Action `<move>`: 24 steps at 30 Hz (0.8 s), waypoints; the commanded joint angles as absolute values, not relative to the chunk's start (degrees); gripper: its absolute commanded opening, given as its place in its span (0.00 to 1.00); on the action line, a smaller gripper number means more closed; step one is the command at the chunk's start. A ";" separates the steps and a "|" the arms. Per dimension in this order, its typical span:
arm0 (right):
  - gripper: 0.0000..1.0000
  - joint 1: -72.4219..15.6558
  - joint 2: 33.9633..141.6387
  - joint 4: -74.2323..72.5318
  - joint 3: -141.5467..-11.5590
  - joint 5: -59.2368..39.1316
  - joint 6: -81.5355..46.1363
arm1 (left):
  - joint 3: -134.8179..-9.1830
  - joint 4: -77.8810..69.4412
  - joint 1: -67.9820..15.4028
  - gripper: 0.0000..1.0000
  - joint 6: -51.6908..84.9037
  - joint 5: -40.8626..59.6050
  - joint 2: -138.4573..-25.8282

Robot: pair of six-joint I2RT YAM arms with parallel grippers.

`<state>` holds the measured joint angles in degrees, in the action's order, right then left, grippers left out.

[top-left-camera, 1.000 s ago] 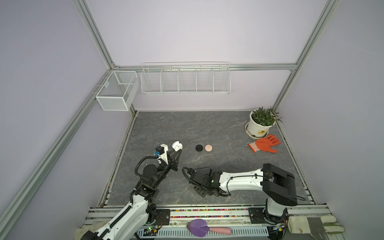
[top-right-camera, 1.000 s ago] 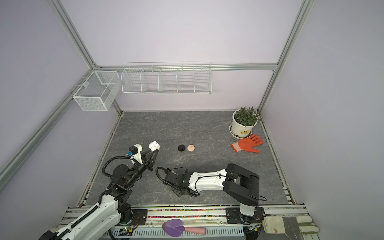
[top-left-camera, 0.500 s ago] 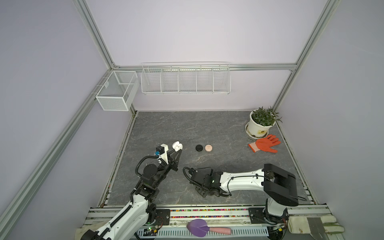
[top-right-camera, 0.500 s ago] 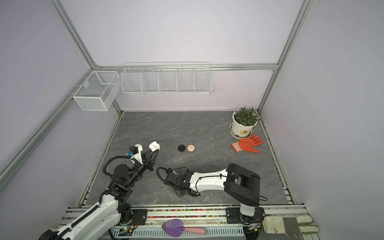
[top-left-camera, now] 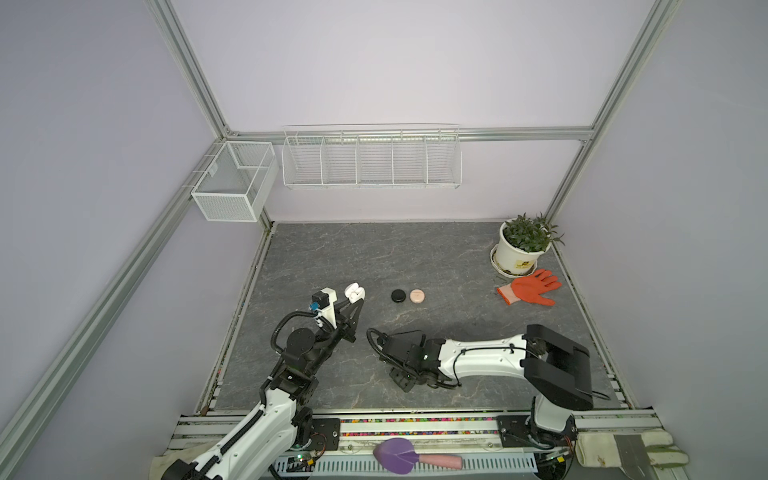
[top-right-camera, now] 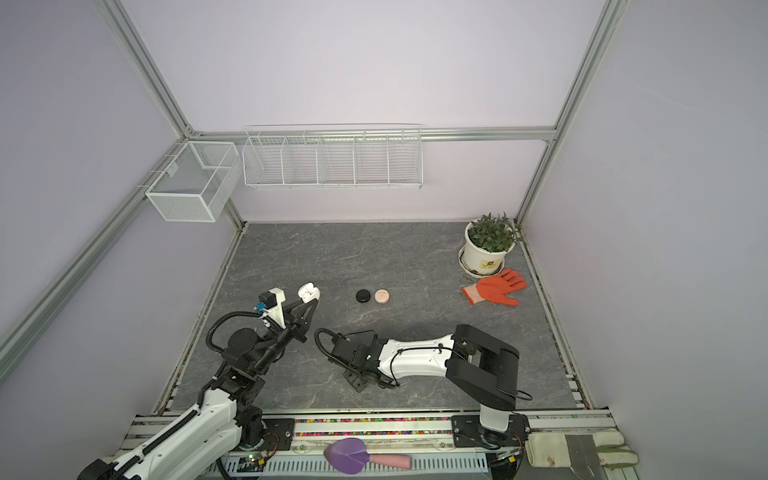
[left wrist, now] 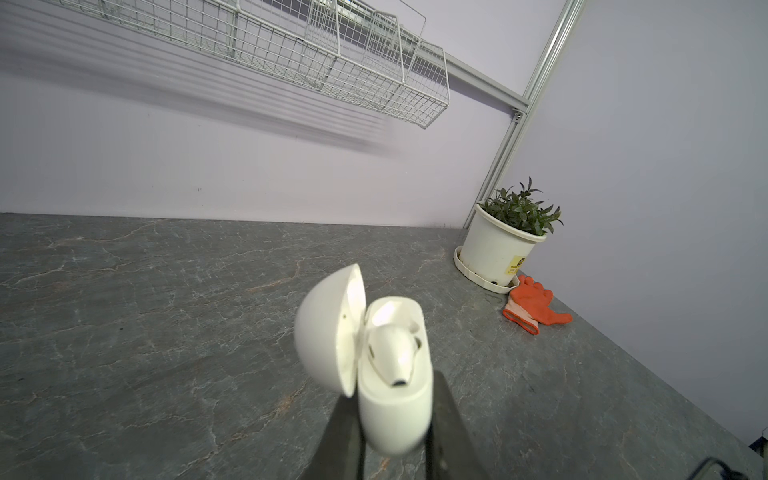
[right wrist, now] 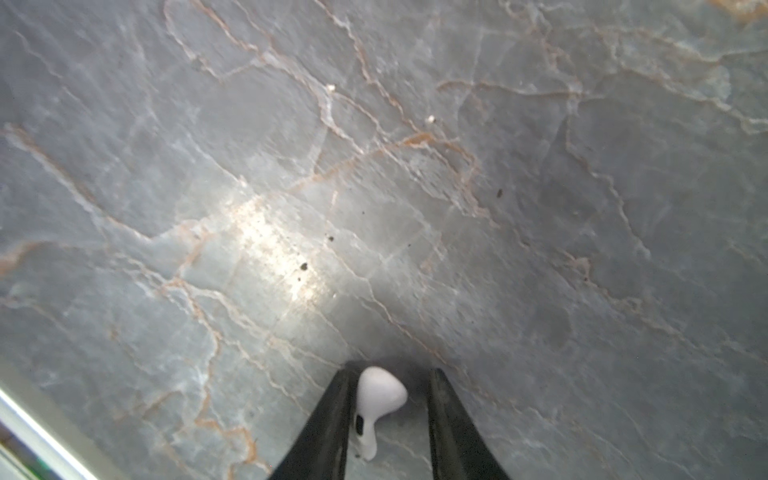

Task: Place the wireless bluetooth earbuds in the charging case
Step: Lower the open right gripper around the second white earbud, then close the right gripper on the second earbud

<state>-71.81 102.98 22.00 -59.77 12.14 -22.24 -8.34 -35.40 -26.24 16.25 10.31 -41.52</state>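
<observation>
**Wireless bluetooth earbuds (right wrist: 376,399): the second white one is being closed on**

At the left, a white charging case (left wrist: 392,415) is clamped tight in the left jaws and held up off the table (top-left-camera: 415,249), its lid swung open. One seated earbud (left wrist: 395,353) is already lodged inside, and the socket beside it looks empty. Nothing here has changed over the last second.

Toward the middle, a black round case (top-left-camera: 398,295) and a pale pink round case (top-left-camera: 417,296) lie shut, side by side on the table.

In front of these, near the front edge, the right jaws have been narrowed around a loose white earbud (right wrist: 376,399) lying on the table. One jaw is against it, but a gap remains at the other, so it is not yet gripped. Once pinched, it can probably be lifted and carried left to the open case.
</observation>
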 commanded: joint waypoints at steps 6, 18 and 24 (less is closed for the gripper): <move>0.32 -71.29 106.22 22.81 -60.90 9.96 -21.62 | -8.83 -35.59 -25.84 0.00 16.51 9.84 -41.29; 0.25 -71.31 106.01 24.81 -61.52 10.87 -21.86 | -8.96 -35.33 -25.86 0.00 16.25 9.74 -41.59; 0.24 -71.42 105.29 26.28 -61.81 10.78 -22.32 | -9.05 -35.63 -25.85 0.00 16.59 9.51 -41.81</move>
<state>-71.37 104.18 22.70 -61.52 11.94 -21.87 -8.34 -35.18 -26.24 16.25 10.28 -41.69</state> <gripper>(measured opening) 0.238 0.198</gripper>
